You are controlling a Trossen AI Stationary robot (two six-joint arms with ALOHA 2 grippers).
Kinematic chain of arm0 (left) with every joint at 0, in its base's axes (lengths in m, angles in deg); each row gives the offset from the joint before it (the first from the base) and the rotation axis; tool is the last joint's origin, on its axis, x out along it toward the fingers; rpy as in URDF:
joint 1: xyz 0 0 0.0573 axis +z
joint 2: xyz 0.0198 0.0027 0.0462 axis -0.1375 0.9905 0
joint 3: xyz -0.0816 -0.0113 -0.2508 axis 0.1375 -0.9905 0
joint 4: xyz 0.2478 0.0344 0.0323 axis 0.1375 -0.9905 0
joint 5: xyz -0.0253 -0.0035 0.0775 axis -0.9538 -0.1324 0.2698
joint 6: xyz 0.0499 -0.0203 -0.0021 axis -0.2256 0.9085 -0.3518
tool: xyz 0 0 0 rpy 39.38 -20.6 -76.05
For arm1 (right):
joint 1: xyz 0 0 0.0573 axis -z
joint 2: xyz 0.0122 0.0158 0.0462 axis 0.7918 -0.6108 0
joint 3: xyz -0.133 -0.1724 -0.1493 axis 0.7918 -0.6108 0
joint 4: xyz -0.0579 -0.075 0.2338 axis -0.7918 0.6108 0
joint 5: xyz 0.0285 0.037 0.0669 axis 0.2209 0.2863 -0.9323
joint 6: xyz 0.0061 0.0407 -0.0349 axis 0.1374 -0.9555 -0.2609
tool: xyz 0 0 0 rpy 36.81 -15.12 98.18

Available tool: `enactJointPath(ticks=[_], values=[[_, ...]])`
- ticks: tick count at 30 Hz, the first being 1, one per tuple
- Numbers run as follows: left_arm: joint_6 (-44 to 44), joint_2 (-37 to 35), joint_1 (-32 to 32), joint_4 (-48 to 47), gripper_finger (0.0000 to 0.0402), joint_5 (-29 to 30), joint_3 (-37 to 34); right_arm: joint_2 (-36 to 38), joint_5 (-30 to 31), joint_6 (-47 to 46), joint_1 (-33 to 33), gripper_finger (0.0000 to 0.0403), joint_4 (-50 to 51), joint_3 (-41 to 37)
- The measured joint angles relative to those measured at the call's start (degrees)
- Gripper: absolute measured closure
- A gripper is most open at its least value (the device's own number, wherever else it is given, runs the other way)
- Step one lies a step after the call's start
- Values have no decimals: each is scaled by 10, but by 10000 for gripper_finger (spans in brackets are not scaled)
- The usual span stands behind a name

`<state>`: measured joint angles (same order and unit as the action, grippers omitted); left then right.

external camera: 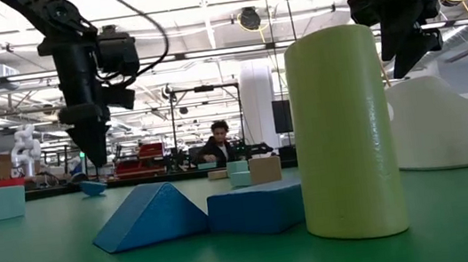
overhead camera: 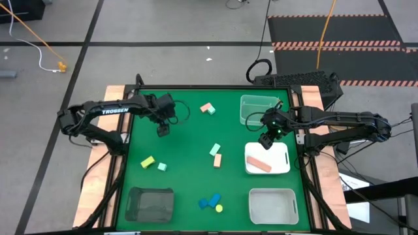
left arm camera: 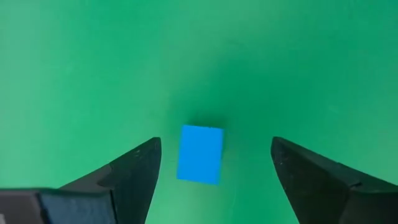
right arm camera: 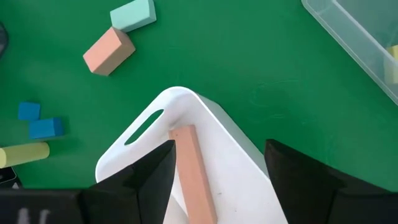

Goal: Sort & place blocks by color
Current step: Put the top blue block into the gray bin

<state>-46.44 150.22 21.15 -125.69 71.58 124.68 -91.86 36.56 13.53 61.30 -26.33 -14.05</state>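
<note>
White "TROSSEN" lettering marks the left arm (overhead camera: 112,111).

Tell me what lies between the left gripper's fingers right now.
A blue block lies on the green mat between the open left gripper, untouched, per the left wrist view.

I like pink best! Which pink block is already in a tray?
The long pink bar. It lies inside the white tray under the right claw. The other pink blocks sit on the green table.
</note>
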Motion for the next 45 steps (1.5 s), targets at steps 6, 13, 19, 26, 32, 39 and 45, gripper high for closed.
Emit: enactJointPath(ticks=[6,13,19,26,32,39,45], values=[[-10,4,-2,17,101,11,-20,0,2,6,0,167,-4,0],[-8,4,1,103,101,44,-97,0,2,15,0,167,-4,0],[13,0,0,156,123,64,-136,0,35,34,0,167,-6,0],[-1,2,-4,170,206,52,-140,0,43,33,0,167,-31,0],[67,2,-4,178,270,52,-139,0,42,8,0,167,-42,0],[82,-11,-36,215,270,54,-140,0,-1,-43,0,167,-117,0],[54,-54,-102,296,270,52,-114,-6,-34,-142,0,167,-272,0]])
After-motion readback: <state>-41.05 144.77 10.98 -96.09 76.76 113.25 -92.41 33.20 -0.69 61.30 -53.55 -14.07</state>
